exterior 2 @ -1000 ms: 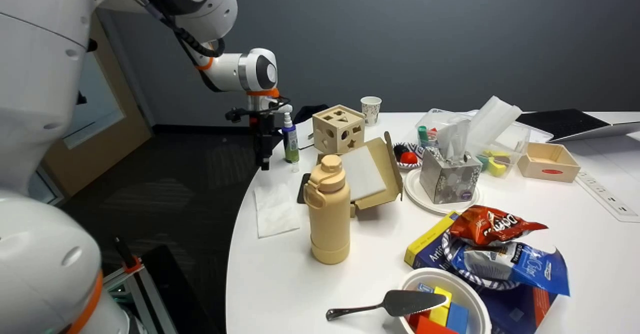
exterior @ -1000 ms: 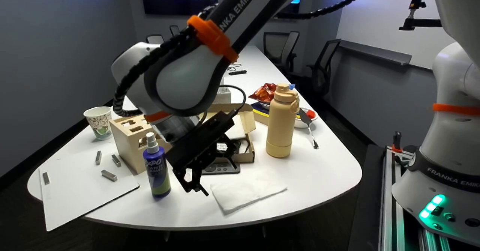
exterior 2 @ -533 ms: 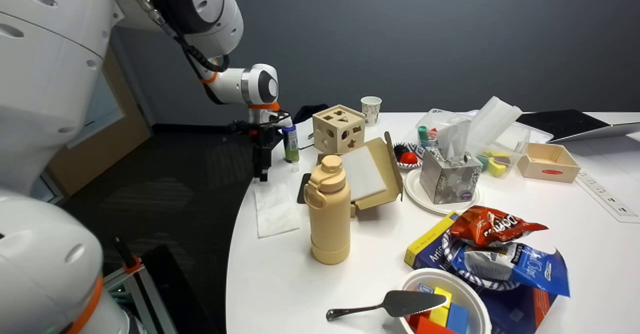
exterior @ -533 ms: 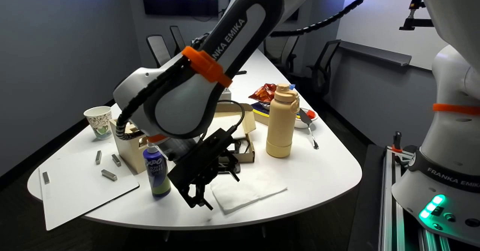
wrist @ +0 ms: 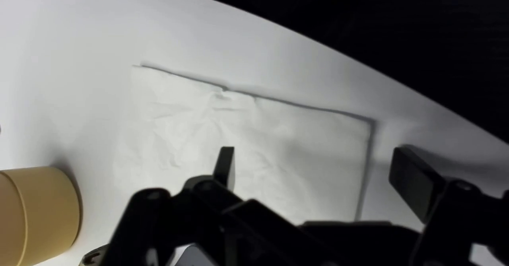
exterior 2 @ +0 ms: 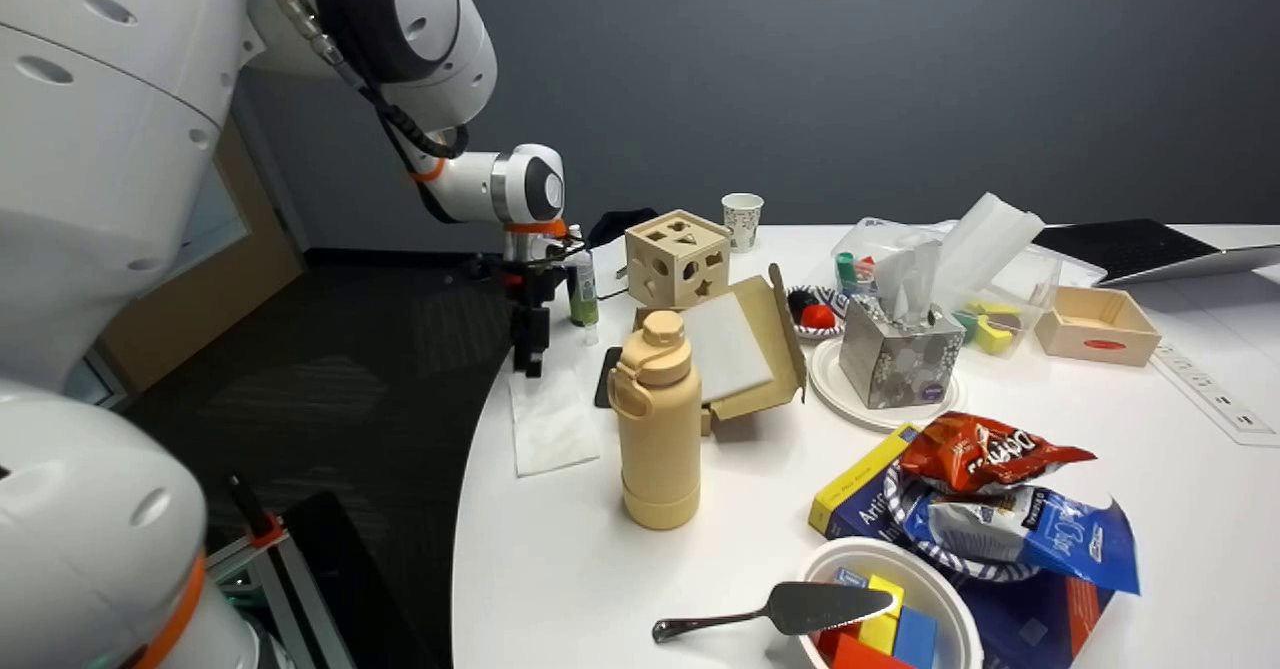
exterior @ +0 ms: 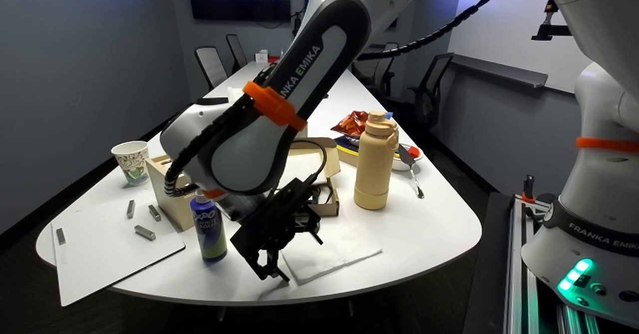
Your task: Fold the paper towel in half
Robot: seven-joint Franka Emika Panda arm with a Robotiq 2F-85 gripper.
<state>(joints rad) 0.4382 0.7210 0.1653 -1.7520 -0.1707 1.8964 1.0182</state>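
The paper towel (exterior: 337, 255) lies flat and slightly rumpled near the table's rounded edge. It also shows in an exterior view (exterior 2: 553, 427) and fills the middle of the wrist view (wrist: 254, 138). My gripper (exterior: 303, 260) is open and empty, tilted, low at the towel's edge on the spray bottle side. In the wrist view the gripper (wrist: 313, 154) has one finger over the towel and the other outside the towel's short edge, with that edge between them. The fingers hide part of the towel's near side. I cannot tell whether a fingertip touches the table.
A purple spray bottle (exterior: 209, 231) stands close beside the gripper. A tan bottle (exterior 2: 660, 429) and an open cardboard box (exterior: 327, 209) stand behind the towel. A wooden shape cube (exterior 2: 678, 259) is farther back. A white board (exterior: 110, 264) with several grey pieces overhangs the table edge.
My gripper has moved down and slightly toward the towel, with its fingers staying open. The towel and the other objects have not moved.
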